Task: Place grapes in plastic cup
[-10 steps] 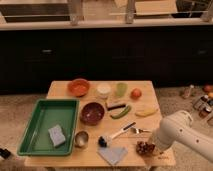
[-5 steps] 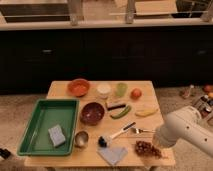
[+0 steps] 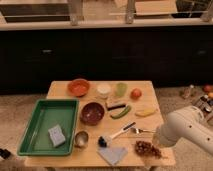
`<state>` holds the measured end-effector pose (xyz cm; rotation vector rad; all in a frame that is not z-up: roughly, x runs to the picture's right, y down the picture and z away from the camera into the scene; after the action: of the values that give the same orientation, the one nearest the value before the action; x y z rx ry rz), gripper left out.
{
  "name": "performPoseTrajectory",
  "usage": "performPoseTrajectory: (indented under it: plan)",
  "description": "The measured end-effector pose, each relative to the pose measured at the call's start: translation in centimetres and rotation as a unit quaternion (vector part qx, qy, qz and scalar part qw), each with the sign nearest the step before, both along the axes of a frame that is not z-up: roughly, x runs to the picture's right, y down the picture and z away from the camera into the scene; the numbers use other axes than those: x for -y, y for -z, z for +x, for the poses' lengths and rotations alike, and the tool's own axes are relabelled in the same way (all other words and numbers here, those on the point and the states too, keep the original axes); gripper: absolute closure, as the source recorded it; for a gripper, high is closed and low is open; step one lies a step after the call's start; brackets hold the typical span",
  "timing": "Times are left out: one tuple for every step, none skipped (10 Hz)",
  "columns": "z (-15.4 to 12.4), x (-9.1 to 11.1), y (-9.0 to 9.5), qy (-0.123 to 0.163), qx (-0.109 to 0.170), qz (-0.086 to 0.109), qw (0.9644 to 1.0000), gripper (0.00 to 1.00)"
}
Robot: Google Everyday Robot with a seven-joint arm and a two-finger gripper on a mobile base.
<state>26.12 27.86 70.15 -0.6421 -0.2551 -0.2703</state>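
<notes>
The grapes [image 3: 146, 148], a dark reddish-purple bunch, lie on the wooden table [image 3: 60, 90] near its front right corner. The plastic cup [image 3: 121, 89], pale green and upright, stands at the back of the table, left of the round orange-red fruit [image 3: 136, 93]. My white arm [image 3: 186, 131] reaches in from the right. My gripper [image 3: 158, 145] is at its low end, just right of the grapes and mostly hidden by the arm. The cup is far from the gripper, across the table.
Between the grapes and the cup lie a fork [image 3: 142, 131], brush [image 3: 116, 134], banana [image 3: 146, 112], green vegetable [image 3: 121, 112] and dark bar [image 3: 115, 104]. A blue cloth [image 3: 114, 154], metal cup [image 3: 81, 138], dark red bowl [image 3: 92, 113], orange bowl [image 3: 78, 87], white cup [image 3: 103, 90] and green tray [image 3: 35, 140] with a sponge [image 3: 56, 135] lie to the left.
My arm has risen slightly, so more of the grapes shows. The grapes and the other things have not moved.
</notes>
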Motion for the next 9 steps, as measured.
performPoseTrajectory:
  plan:
    - [0.3, -0.2, 0.0, -0.018, -0.004, -0.005, 0.9998, 0.5]
    - [0.5, -0.4, 0.0, -0.028, -0.007, -0.008, 0.9996, 0.42]
    - [0.3, -0.7, 0.0, -0.034, -0.008, -0.013, 0.9993, 0.32]
    - [-0.1, -0.8, -0.1, -0.034, -0.005, -0.014, 0.9993, 0.23]
    - [-0.6, -1.0, -0.2, -0.032, -0.003, -0.014, 0.9994, 0.2]
    - [-0.8, -1.1, -0.3, -0.03, -0.001, -0.015, 0.9994, 0.2]
    - [-1.1, -1.4, -0.5, -0.029, -0.003, -0.016, 0.9994, 0.2]
    - [-1.3, -1.6, -0.8, -0.032, -0.008, -0.017, 0.9993, 0.2]
    - [-1.5, -1.6, -1.1, -0.037, -0.015, -0.017, 0.9991, 0.2]
